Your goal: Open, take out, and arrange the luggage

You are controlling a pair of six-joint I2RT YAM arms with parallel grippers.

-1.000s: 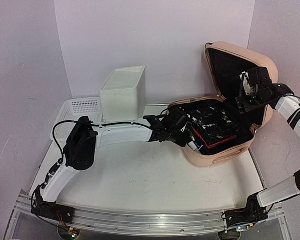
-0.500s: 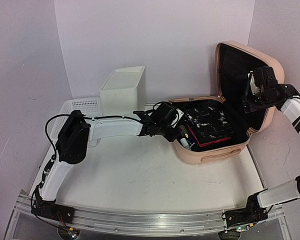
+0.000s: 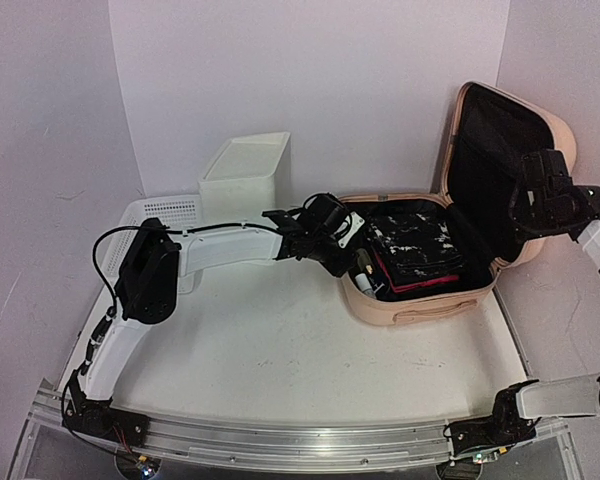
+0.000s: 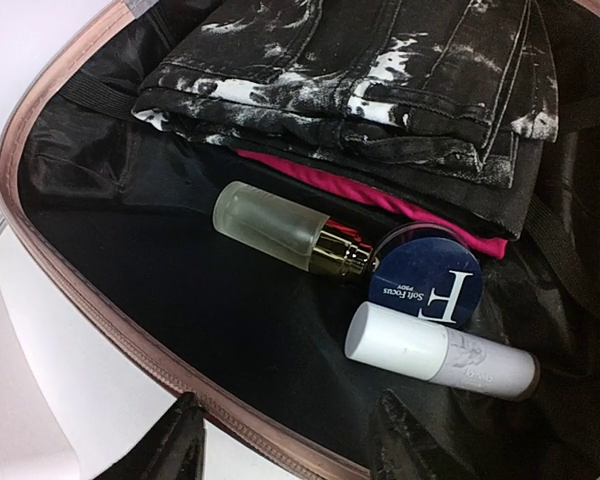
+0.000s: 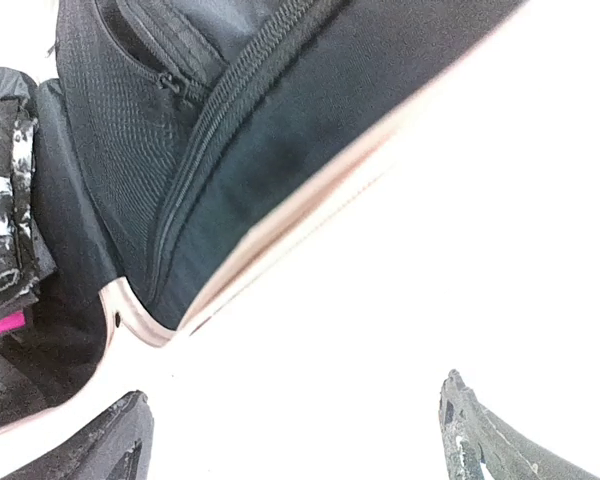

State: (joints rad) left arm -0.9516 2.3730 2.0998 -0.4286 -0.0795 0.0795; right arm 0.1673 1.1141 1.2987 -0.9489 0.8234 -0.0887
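Observation:
The peach-pink luggage (image 3: 420, 305) lies open at the table's right, its lid (image 3: 500, 150) standing upright with black lining. Inside are folded black-and-white jeans (image 4: 380, 70), a pink garment (image 4: 400, 207), a frosted glass bottle (image 4: 270, 225), a blue round compact (image 4: 425, 282) and a white tube (image 4: 435, 352). My left gripper (image 3: 345, 240) is open and empty at the luggage's left rim; in the left wrist view its jaws (image 4: 295, 450) straddle the rim (image 4: 100, 310). My right gripper (image 3: 528, 205) is open and empty beside the lid's edge (image 5: 270, 225), fingertips (image 5: 115, 440) apart from it.
A white plastic drawer box (image 3: 245, 180) stands at the back, with a white mesh basket (image 3: 160, 215) to its left. Walls close in behind and on the right of the luggage. Bare white tabletop (image 3: 280, 360) lies in front.
The lid has swung further open to upright, my right gripper moving right with it. The luggage base has settled flat. My left gripper has drawn back left to the rim.

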